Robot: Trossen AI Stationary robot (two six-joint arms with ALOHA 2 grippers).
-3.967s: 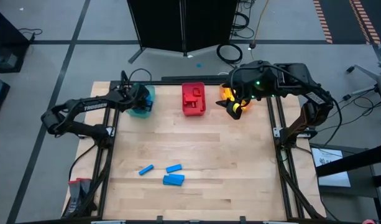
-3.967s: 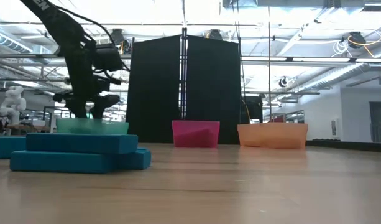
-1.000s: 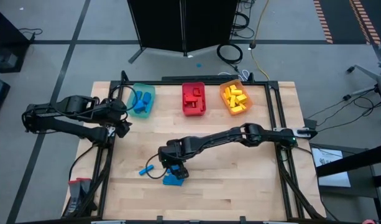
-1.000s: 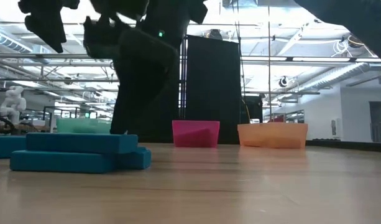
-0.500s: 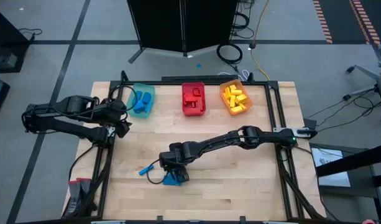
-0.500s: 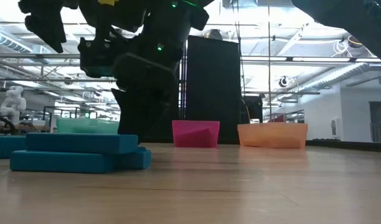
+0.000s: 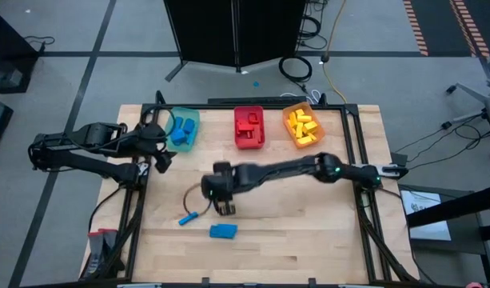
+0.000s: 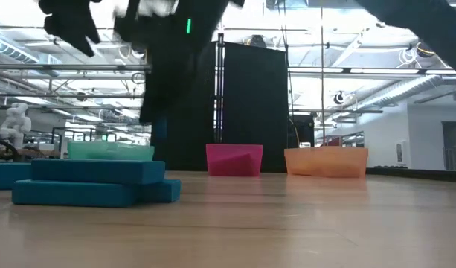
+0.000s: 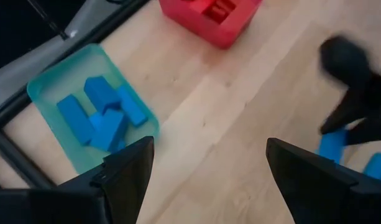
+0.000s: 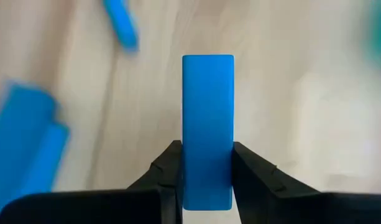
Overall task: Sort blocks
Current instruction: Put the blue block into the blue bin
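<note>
Most blocks already lie sorted by colour in the teal bin (image 7: 183,128), red bin (image 7: 248,126) and orange bin (image 7: 303,126); three blue blocks (image 7: 222,231) remain on the desk (image 7: 308,232); right pincer (image 7: 225,210), raised mid-desk, clamps a plain blue bar (image 10: 207,130); left pincer (image 7: 163,162) waits spread wide, empty, near the teal bin.

Two dark, slender jointed arms, left arm (image 7: 85,148) and right arm (image 7: 308,170), a green light on the right one.

Blue blocks (image 7: 223,231); teal bin (image 7: 183,128), red bin (image 7: 248,126), seemingly orange bin (image 7: 303,125); pale wood table (image 7: 308,232).
</note>
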